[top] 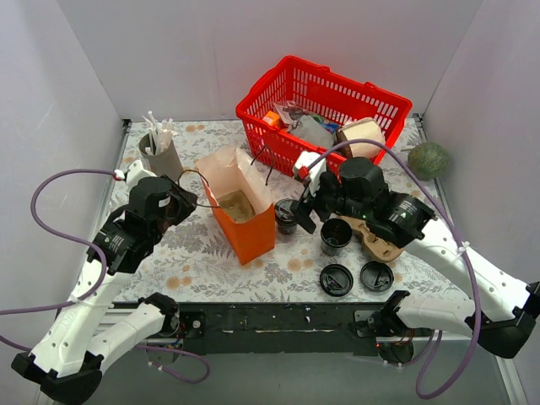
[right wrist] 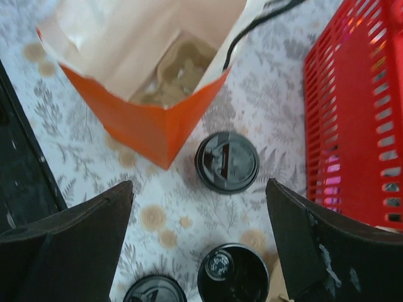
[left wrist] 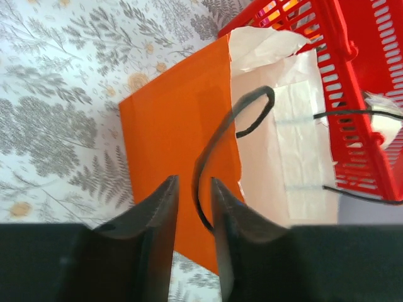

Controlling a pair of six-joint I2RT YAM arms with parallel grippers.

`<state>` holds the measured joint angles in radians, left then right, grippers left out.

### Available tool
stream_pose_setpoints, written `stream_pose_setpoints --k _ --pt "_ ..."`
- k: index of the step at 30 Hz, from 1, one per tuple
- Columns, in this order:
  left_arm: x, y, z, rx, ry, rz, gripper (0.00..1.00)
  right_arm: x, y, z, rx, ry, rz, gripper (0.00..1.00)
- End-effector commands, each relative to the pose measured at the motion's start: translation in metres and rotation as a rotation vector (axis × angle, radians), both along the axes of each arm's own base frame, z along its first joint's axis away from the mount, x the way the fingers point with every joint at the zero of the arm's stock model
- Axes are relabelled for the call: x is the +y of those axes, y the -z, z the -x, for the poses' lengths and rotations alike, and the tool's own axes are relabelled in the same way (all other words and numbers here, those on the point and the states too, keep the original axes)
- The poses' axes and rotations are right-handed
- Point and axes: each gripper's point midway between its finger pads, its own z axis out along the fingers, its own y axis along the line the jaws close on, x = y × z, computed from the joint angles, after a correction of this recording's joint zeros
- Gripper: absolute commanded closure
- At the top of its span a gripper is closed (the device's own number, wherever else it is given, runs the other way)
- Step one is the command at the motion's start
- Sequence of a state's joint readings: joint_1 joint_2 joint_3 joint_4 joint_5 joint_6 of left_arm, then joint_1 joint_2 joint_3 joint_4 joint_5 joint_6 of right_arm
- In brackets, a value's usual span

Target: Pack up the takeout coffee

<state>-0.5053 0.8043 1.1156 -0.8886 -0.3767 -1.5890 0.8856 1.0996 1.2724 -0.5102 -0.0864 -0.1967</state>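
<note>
The takeout coffee, a small dark cup with a black lid, stands on the table just right of the orange paper bag. The bag is upright and open, with a brown pulp tray inside. My right gripper is wide open above the table, and the lidded cup lies ahead between its fingers. My left gripper is at the bag's left side. Its jaws stand a narrow gap apart, with the bag's black cord handle passing between them.
An open cup, black inside, stands by a brown cardboard carrier. Two loose black lids lie near the front edge. A red basket with items is at the back, a green fruit at right, and a stirrer holder at back left.
</note>
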Motion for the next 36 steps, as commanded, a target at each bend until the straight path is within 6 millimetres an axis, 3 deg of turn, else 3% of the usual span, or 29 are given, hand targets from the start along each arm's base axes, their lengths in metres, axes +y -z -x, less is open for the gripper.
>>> stream_pose_setpoints --k 1,3,4,6,7,11,20,28,36 --pt "-0.004 -0.008 0.001 -0.013 0.039 -0.011 0.65 -0.011 0.056 0.0 0.026 -0.043 0.158 0.07" --pt "-0.008 -0.012 0.0 -0.025 0.062 -0.007 0.47 -0.013 0.072 -0.007 0.037 -0.024 0.201 0.09" --pt "-0.011 -0.013 0.0 -0.025 0.076 -0.002 0.28 -0.011 0.082 -0.011 0.051 -0.018 0.226 0.09" --pt "-0.012 -0.018 0.001 -0.036 0.094 0.0 0.05 -0.006 0.089 -0.014 0.062 -0.038 0.244 0.1" --pt "-0.013 -0.02 0.002 -0.038 0.099 0.001 0.02 -0.001 0.101 -0.014 0.087 -0.058 0.267 0.11" --pt "-0.009 -0.022 0.003 -0.033 0.085 -0.011 0.02 0.011 0.124 -0.024 0.119 -0.072 0.315 0.15" --pt "0.004 -0.019 0.008 -0.011 0.026 -0.024 0.02 0.025 0.154 -0.04 0.238 0.019 0.346 0.32" --pt "0.003 -0.013 0.007 0.01 0.019 -0.024 0.02 0.027 0.156 -0.055 0.166 0.071 0.307 0.4" --pt "0.002 -0.003 -0.006 0.018 -0.022 -0.029 0.02 0.022 0.172 -0.052 0.122 -0.009 0.382 0.46"
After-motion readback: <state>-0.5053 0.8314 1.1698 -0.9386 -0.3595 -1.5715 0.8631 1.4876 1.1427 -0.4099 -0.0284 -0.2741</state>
